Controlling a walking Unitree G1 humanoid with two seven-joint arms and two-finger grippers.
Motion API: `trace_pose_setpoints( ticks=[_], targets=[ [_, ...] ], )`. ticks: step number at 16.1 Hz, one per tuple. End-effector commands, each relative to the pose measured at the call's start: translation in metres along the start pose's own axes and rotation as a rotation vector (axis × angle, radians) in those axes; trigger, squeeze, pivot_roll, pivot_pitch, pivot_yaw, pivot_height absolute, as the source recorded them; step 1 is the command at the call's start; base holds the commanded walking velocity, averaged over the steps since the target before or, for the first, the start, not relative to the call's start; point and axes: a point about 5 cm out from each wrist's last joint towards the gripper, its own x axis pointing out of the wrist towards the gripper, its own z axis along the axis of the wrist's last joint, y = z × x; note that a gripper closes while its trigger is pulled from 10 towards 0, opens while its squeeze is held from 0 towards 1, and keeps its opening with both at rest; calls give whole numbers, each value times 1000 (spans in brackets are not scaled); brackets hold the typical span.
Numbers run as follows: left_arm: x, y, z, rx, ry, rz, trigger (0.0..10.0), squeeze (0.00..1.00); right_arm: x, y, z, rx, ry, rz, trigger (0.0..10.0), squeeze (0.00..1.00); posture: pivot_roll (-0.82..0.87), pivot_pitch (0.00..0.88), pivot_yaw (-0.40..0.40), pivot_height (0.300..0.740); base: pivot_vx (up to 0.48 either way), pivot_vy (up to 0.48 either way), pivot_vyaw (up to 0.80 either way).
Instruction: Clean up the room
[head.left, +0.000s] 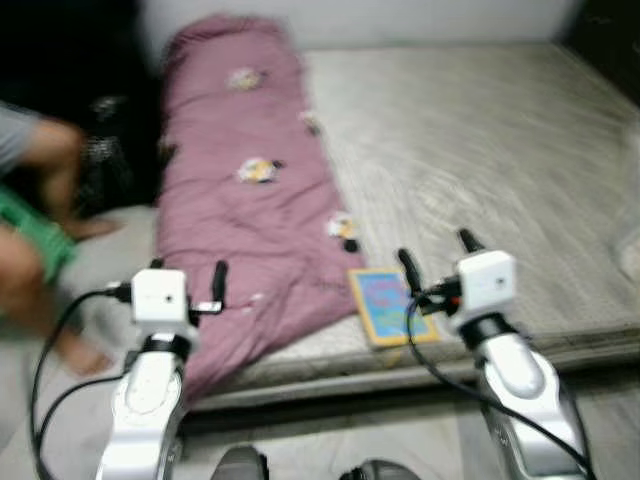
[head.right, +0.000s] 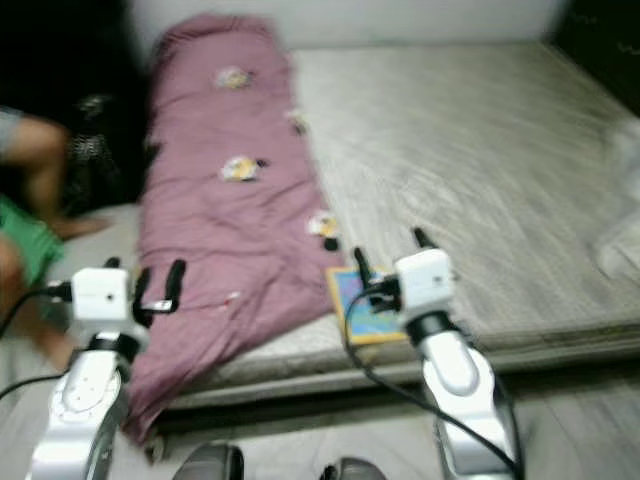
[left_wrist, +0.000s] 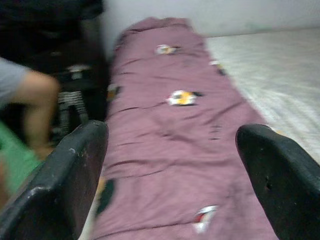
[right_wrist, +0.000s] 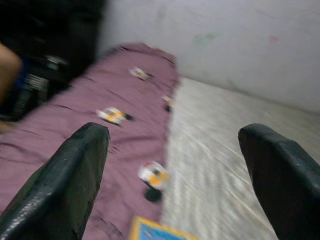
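Book to be cleared from bed
Both the left gripper (head.left: 188, 285) and right gripper (head.left: 437, 258) are held spread, empty; the book (head.left: 388, 305), lying at the mattress (head.left: 480, 150) edge beside the blanket (head.left: 250, 200), is best approached squarely.

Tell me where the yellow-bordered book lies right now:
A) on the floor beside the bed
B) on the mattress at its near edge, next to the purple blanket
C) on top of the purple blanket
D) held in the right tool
B: the yellow-bordered book lies flat on the mattress near its front edge, beside the purple blanket, with the open right tool raised above it and holding nothing.
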Motion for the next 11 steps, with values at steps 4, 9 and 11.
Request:
trace_pose_setpoints(
  ticks=[4, 9, 11],
  targets=[
    [0, -1, 0, 27, 0, 12, 10000, 0, -2, -5, 1, -12, -4, -7, 10000, 0, -65, 97, -31, 740, 0, 0, 800],
    [0, -1, -1, 26, 6, 6, 10000, 0, 0, -4, 1, -6, -7, -12, 10000, 0, -65, 93, -29, 740, 0, 0, 320],
    [0, -2, -1, 22, 6, 5, 10000, 0, 0, -7, 0, -5, -4, -24, 10000, 0, -66, 99, -29, 740, 0, 0, 0]
  ],
)
